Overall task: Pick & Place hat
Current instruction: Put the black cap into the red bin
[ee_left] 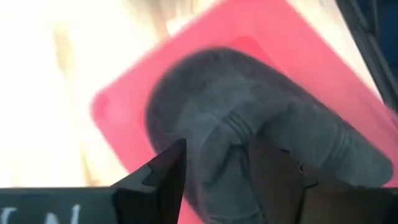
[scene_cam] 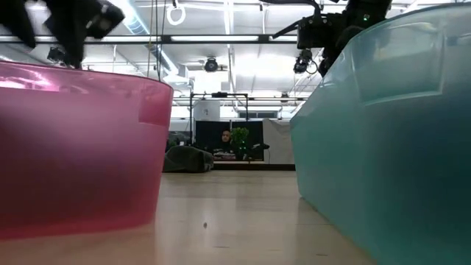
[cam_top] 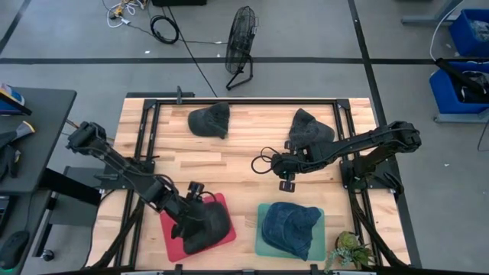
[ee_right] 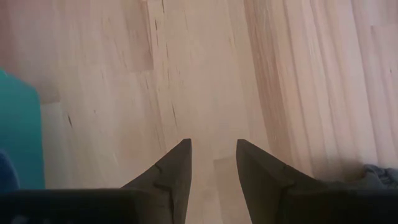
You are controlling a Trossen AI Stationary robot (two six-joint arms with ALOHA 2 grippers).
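Left gripper [ee_left: 214, 168] hovers over a dark hat [cam_top: 206, 226] lying on the red tray [cam_top: 170, 229], fingers apart, nothing held. Right gripper [ee_right: 212, 163] hangs over bare table [cam_top: 237, 153] near centre, fingers apart and empty. Blue hat [cam_top: 289, 226] rests on the teal tray [cam_top: 263, 243]; two more dark hats [cam_top: 210, 120] [cam_top: 309, 128] lie at the far side

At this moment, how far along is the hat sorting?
Done: a blue hat lies on the teal tray. In hand: the left tool hangs open over a dark hat on the red tray. Left: two dark hats on the table; the right tool hangs empty.
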